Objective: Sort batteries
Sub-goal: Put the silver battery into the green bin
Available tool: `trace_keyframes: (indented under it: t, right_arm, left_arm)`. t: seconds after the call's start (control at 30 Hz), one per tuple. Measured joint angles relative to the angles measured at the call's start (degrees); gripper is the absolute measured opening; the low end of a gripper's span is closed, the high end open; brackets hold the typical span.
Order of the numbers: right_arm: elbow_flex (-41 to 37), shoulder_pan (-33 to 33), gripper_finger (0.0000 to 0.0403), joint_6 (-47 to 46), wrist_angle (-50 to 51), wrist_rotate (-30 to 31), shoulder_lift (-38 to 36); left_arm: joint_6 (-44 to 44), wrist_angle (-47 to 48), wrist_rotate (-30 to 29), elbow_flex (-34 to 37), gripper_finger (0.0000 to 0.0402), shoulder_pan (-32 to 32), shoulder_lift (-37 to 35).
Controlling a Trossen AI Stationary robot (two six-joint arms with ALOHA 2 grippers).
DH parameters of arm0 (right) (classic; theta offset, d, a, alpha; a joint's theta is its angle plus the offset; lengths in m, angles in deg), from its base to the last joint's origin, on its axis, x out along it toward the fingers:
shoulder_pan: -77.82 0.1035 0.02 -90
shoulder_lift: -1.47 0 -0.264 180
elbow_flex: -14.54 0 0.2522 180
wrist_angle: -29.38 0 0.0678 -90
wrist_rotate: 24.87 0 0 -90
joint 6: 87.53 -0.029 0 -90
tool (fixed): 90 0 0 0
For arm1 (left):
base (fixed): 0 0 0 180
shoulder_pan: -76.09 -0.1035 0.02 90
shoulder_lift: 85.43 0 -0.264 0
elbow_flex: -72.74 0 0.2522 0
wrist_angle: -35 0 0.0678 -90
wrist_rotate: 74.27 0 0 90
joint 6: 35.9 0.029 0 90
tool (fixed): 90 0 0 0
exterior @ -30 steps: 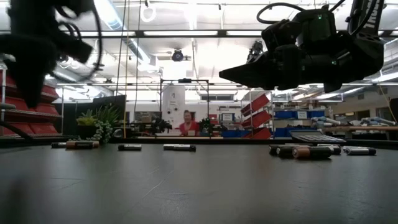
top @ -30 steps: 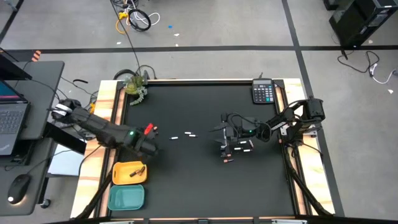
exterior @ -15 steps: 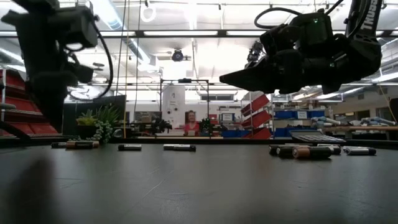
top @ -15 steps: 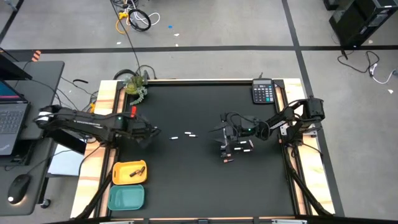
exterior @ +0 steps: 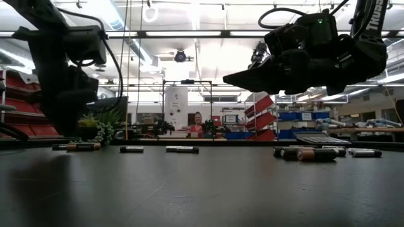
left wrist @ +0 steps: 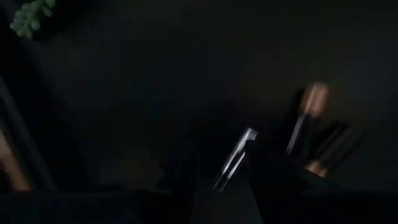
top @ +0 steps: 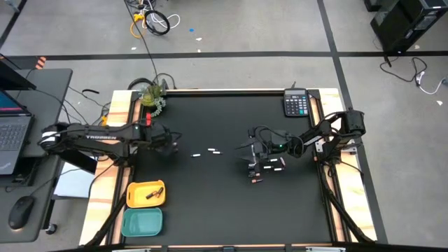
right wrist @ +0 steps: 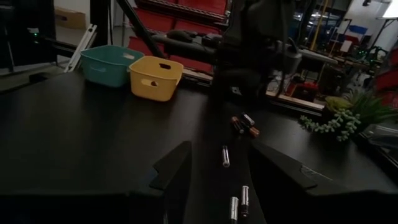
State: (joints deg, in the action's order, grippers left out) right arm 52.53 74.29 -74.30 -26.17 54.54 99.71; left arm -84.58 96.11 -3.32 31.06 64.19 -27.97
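The batteries (top: 268, 165) are slim little cylinders lying flat on the black tabletop (top: 224, 203): some pale and silvery, some dark with copper-orange ends. Taking the tabletop's middle as the dial's centre, one cluster lies toward three o'clock beneath the right claw (top: 253, 154), a short loose row (top: 205, 153) lies just off centre toward nine o'clock, and a few lie farther toward nine o'clock under the left claw (top: 168, 142). The right claw hovers released, its fingers (right wrist: 176, 168) apart with nothing between them. Whether the left claw is released or clenched cannot be told. A yellow bin (top: 145, 194) between eight and nine o'clock holds dark batteries; the teal bin (top: 142, 222) sits just beside it.
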Motion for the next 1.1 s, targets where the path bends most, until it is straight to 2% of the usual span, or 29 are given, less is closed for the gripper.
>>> trace_keyframes:
  t: [0.17,0.3,0.43,0.63,1.1]
  right_arm:
    - [0.0,-0.04,0.0169,0.0,-0.2,-0.02,0.0]
    - [0.0,-0.04,0.0169,-0.23,-0.8,-0.28,0.0]
    - [0.0,-0.04,0.0169,-1.07,-0.88,-2.66,0.0]
    - [0.0,0.17,0.0169,-1.07,-0.91,-3.02,0.0]
    - [0.01,2.73,0.0169,0.19,-2.6,-3.1,0.0]
  left_arm:
    - [-10.57,-1.43,0.16,0.0,0.0148,-1.26,0.04]
    - [-13.66,-1.3,1.25,0.0,0.0157,-0.96,0.04]
    - [-17.9,-1.15,2.23,0.0,0.0191,-0.46,0.04]
    - [-25.87,0.68,2.02,0.0,0.0242,0.09,0.07]
    - [-37.61,1.28,-3.33,0.0,0.0247,5.52,3.41]
